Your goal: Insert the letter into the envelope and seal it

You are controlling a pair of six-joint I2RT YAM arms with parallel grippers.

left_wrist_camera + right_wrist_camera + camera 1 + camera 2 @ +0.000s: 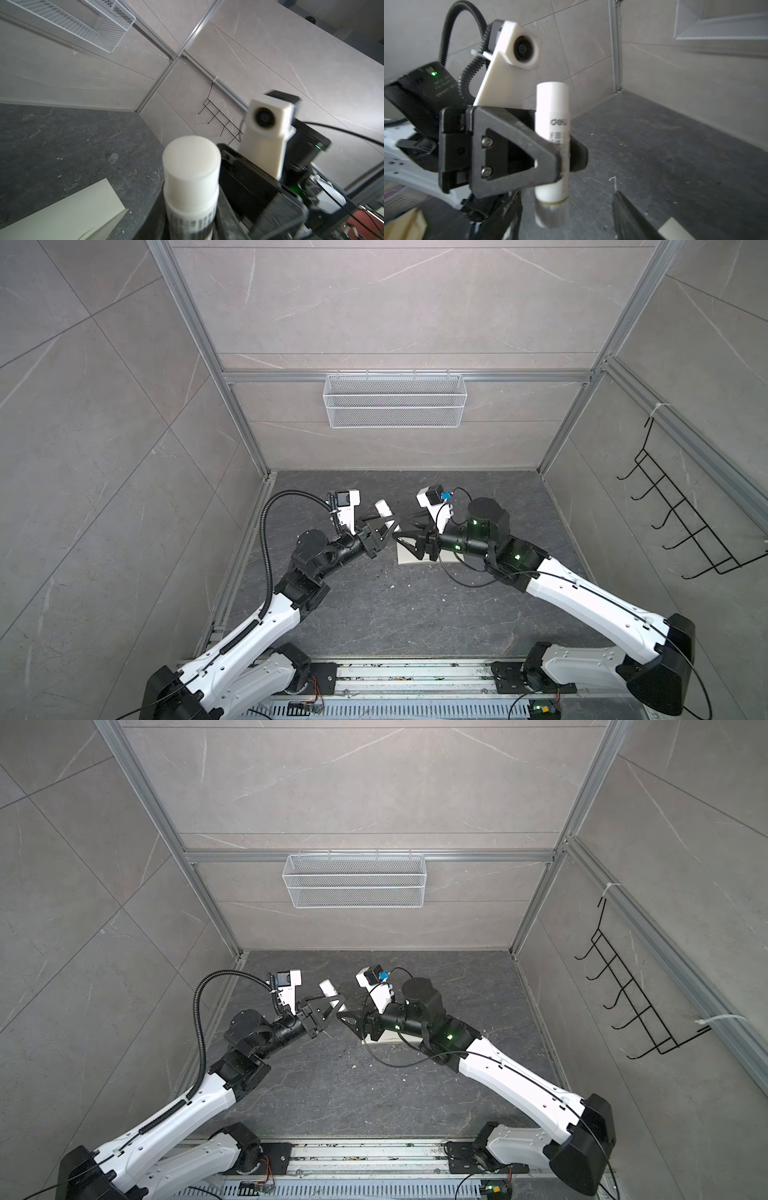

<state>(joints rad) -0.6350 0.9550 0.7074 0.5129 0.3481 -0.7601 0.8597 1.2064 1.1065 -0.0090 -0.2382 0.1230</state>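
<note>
Cream envelope (62, 212) lies flat on the dark tabletop (374, 614), at 4 o'clock from the left hand (566, 160), partly hidden under the right arm (582, 597). The left hand pinches a white glue stick (552, 124) labelled "deli". Just below the stick, a blurred clear cap (552, 216) sits between the spread fingers of the right hand (569, 224).

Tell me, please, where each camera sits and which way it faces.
Both top views: high above the arms' bases, looking down at the table and back wall; both arms, left hand and right hand show.
Left wrist: on the left arm, looking past the glue stick at the right arm's camera; its own fingers show.
Right wrist: on the right arm, looking at the left hand clamped on the glue stick; its own open fingers show.
Shared: the wrist views face each other; both show the glue stick.
</note>
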